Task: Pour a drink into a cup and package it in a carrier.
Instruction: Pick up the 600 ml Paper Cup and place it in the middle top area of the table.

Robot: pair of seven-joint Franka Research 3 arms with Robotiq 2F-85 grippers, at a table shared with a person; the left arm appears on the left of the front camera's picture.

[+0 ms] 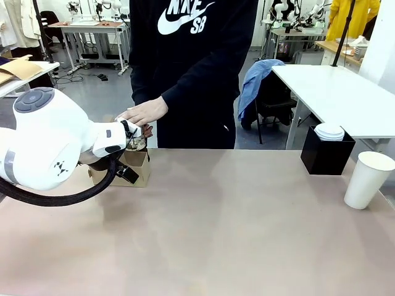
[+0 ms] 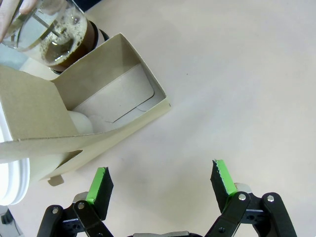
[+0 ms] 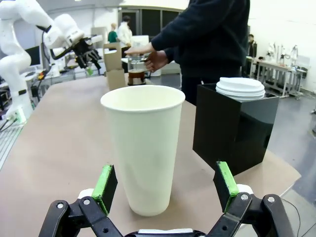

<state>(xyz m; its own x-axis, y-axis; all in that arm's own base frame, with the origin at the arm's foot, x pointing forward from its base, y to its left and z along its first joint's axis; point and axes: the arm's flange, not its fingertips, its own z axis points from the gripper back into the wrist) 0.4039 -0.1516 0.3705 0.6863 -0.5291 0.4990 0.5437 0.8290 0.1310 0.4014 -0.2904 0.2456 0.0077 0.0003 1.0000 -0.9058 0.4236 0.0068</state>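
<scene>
Front view: spot cup (image 1: pixel 368 179) far right, well apart from carrier (image 1: pixel 139 163). Left wrist view: park left gripper (image 2: pixel 160 174), wide and empty, beside carrier, clear of drink (image 2: pixel 73 45). Right wrist view: centre right gripper (image 3: pixel 164 174), wide, empty, on cup; squeeze gently.

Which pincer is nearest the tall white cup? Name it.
The right pincer: the tall white paper cup stands before its open fingers; the left pincer is by the brown cardboard carrier.

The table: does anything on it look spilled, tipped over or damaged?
Nothing stands out. The cup stands upright, without lid; the lids sit stacked on the black box; the carrier looks undamaged; the coffee is inside the glass jug under the person's hand. No spill shows on the table.
</scene>
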